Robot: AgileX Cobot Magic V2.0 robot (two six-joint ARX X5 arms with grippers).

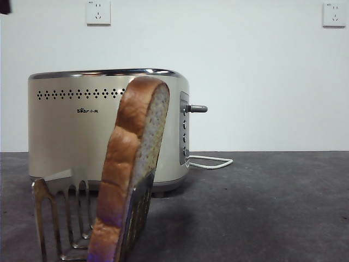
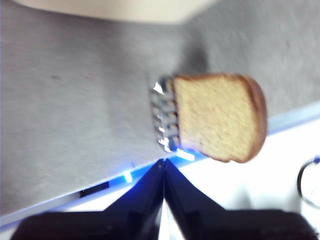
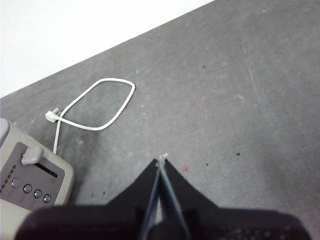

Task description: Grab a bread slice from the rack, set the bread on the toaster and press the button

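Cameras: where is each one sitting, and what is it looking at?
Front view: low at table height, facing the slice of bread in the rack, toaster behind; a black arm tip shows top left.
Left wrist view: above the bread, left gripper fingers shut.
Right wrist view: above the button, right gripper fingers shut.
Front and left wrist views share bread and rack.

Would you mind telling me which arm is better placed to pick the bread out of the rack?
Left. Its end effector, jaws shut, hangs right over the slice of bread leaning in the rack. The right end effector is over bare table by the toaster and its cord.
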